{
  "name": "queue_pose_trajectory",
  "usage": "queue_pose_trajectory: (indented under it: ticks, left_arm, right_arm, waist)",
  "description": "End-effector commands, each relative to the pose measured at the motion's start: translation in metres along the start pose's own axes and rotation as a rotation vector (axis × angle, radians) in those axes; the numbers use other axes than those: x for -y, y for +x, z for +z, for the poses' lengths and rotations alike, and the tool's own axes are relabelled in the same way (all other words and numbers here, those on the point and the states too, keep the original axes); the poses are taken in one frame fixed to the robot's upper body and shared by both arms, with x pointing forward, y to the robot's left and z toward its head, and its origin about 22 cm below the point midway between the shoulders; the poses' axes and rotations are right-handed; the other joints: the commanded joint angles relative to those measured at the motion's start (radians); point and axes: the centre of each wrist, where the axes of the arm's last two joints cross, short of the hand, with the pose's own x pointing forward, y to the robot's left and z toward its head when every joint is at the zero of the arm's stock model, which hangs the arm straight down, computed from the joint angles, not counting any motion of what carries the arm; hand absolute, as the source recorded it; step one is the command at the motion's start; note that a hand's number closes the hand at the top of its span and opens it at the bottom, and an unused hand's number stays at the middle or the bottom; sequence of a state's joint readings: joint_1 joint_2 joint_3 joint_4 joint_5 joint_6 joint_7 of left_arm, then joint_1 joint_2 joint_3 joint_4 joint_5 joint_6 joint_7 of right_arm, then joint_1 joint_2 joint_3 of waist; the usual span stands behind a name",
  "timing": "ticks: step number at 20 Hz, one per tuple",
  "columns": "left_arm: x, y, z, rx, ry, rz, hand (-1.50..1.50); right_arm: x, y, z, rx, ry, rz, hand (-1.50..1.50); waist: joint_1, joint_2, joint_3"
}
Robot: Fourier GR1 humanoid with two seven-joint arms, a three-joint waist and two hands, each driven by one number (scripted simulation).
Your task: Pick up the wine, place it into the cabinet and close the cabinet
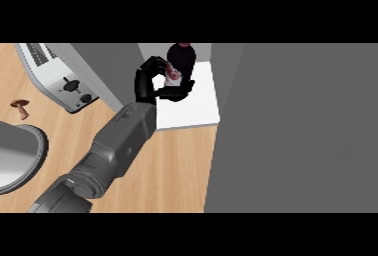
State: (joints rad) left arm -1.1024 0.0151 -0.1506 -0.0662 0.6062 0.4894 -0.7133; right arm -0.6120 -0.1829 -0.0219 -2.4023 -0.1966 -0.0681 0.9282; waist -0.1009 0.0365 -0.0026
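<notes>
Overhead, wooden counter beside grey cabinet

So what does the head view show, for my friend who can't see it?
A robot hand holds a dark wine bottle over the white shelf inside an open cabinet. On the wooden counter to the left sit a silver toaster and a small mushroom.

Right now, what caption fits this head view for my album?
Left hand holds the wine bottle on the open cabinet's white shelf, toaster nearby.
</notes>
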Motion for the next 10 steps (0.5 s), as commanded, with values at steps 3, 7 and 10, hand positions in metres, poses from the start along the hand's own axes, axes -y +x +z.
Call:
queue_pose_trajectory:
  ticks: [3, 7, 10]
  left_arm:
    - [0.000, -0.010, 0.009, -0.071, -0.014, 0.123, 1.50]
    - [-0.012, -0.033, 0.024, -0.129, -0.013, 0.171, 1.50]
    - [-0.014, -0.037, 0.028, -0.107, 0.000, 0.181, 1.50]
  right_arm:
    - [-0.003, 0.006, 0.007, 0.030, 0.040, -0.017, -1.50]
    - [-0.004, -0.002, 0.002, 0.011, 0.043, -0.035, -1.50]
    - [-0.004, 0.004, 0.003, 0.030, 0.055, -0.039, -1.50]
  waist:
    - [-0.013, 0.001, -0.001]
    - [-0.026, 0.002, 0.000]
    - [-0.040, 0.000, -0.001]
